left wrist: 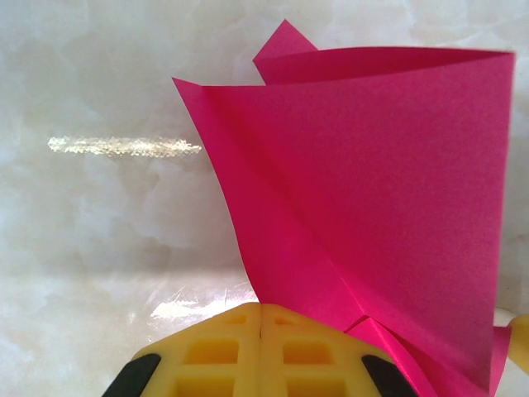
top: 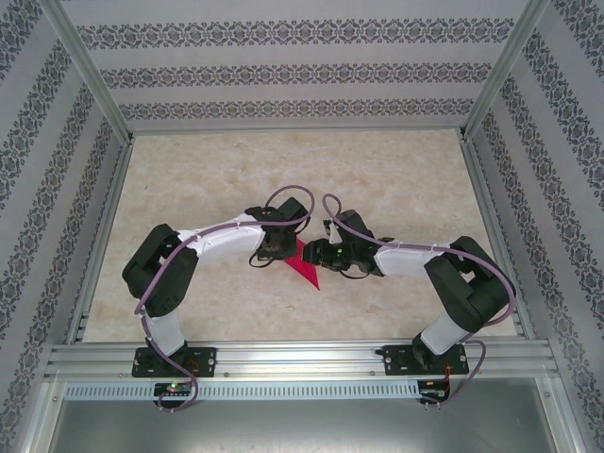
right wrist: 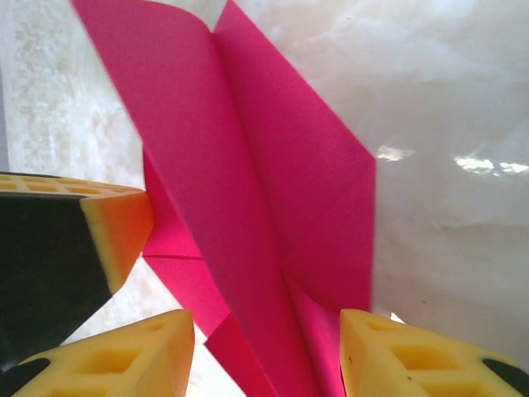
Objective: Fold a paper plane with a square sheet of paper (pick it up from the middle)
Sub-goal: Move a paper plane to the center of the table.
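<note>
Because the coming move depends on which arm already has the paper, one relation matters most. The thin magenta-pink paper dart [top: 307,267], a part-folded sheet with a centre crease, lies mid-table between the two grippers. In the top view its long axis runs from the left gripper [top: 286,251] down to a sharp nose pointing at the near edge and slightly right.

The left gripper is the nearer one. In its wrist view the yellow ribbed fingers [left wrist: 223,356] are pressed flat together and the dart [left wrist: 372,182] rises from their seam. I judge a lower edge is pinched there, though the contact itself is hidden.

The right gripper [right wrist: 264,331] has its fingers apart. The dart's body [right wrist: 248,182] passes between them, and neither pad plainly touches it.

The right wrist view gives the crease and layered wing folds. From above, the dart is a mere sliver on the pale marbled tabletop [top: 396,179].
</note>
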You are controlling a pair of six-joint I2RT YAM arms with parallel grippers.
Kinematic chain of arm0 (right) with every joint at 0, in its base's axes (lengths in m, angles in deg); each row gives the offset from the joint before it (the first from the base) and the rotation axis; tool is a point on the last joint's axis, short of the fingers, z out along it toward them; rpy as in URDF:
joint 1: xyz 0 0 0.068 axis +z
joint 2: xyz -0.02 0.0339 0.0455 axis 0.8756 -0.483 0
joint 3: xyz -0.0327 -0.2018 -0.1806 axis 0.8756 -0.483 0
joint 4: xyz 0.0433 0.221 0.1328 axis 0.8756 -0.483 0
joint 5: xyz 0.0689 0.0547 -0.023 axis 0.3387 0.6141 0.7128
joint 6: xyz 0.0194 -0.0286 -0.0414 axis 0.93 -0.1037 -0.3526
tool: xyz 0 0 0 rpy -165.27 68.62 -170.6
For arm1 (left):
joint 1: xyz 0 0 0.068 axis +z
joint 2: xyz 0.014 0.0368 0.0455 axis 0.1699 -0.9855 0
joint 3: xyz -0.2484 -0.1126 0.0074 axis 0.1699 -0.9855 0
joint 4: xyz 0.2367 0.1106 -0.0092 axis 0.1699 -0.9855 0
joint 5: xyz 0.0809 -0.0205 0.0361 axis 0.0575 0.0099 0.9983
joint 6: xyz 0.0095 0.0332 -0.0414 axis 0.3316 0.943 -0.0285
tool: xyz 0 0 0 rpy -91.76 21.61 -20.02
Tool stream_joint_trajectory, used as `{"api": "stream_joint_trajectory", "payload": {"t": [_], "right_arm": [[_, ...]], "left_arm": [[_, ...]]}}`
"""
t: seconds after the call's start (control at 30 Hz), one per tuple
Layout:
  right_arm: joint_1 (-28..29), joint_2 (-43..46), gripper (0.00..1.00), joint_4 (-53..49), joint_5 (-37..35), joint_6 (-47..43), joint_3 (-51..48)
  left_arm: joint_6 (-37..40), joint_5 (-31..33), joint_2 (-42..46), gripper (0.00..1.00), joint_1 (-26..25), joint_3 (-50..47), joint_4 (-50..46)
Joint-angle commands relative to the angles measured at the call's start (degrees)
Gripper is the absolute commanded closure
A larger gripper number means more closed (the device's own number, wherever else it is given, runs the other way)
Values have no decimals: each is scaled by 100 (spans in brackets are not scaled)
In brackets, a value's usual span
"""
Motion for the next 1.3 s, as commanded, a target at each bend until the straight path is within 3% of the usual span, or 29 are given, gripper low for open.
{"api": "stream_joint_trajectory", "payload": {"t": [0.0, 0.3, 1.27], "right_arm": [[66, -109, 50, 285, 224, -175, 138], [120, -197, 51, -14, 277, -509, 251], [358, -719, 76, -549, -273, -1104, 616]], "left_arm": [[100, 64, 111, 96, -35, 14, 143], [55, 25, 79, 96, -35, 67, 127], [109, -125, 71, 94, -35, 23, 210]]}}
